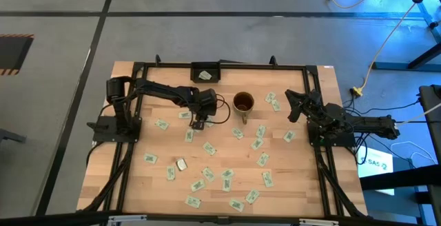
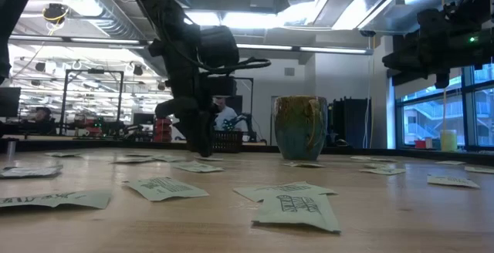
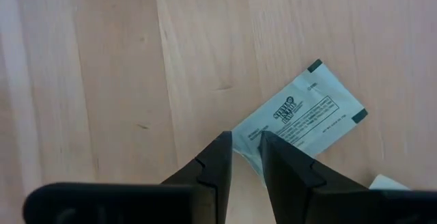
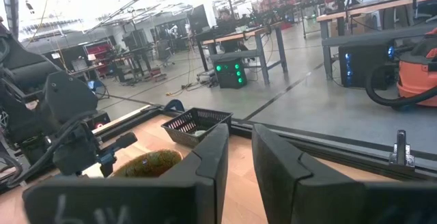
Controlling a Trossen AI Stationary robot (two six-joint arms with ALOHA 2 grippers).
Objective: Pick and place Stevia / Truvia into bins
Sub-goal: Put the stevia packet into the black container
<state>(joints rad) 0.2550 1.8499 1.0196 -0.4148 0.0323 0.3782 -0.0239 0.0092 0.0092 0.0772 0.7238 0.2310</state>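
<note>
Many white-and-green Stevia sachets (image 1: 227, 174) lie flat and scattered over the wooden table, some close to the low camera (image 2: 297, 207). The brown-gold mug (image 1: 242, 103) stands upright mid-table, and the black tray (image 1: 204, 66) sits at the far edge with a sachet inside. My left gripper (image 1: 198, 124) points down at the table left of the mug, closing on one sachet (image 3: 300, 115). My right gripper (image 1: 289, 107) hovers slightly open, high above the table to the right of the mug (image 4: 147, 162). My left gripper (image 3: 246, 138) is closing on the sachet's short end (image 3: 256, 132) with its two fingertips, coming from above and pointing down. The rest of the sachet reaches out past the fingers over the wood; I cannot tell whether it is lifted off the table.
Another sachet's corner (image 3: 389, 182) lies beside the one at my left gripper. Sachets surround the mug on its left, right and near sides. A black frame (image 1: 317, 150) runs around the table's edges. Bare wood shows along the table's left side.
</note>
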